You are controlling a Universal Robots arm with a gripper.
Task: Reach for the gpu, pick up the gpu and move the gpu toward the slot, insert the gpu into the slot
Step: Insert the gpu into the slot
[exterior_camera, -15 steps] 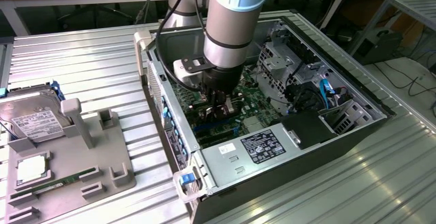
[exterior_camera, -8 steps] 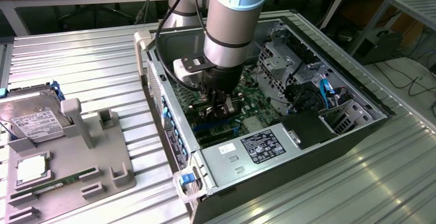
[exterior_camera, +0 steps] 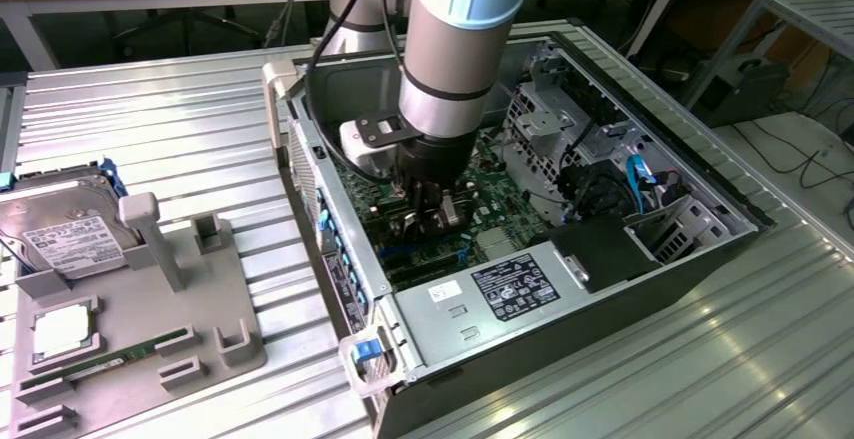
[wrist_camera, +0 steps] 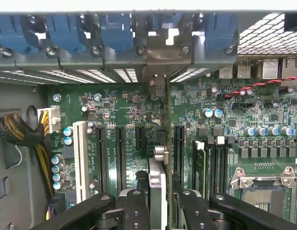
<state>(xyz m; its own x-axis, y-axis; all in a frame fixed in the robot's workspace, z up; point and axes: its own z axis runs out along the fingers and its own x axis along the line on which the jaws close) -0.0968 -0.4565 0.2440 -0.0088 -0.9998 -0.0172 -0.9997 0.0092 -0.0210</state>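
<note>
Gripping the thin dark flat circuit card, the gpu [wrist_camera: 168, 143], edge-on between clamped fingers [wrist_camera: 136, 211], the gripper [exterior_camera: 430, 221] holds it inside the open case [exterior_camera: 694, 209]. I judge insertion underway; seating needs a straight push down.
</note>
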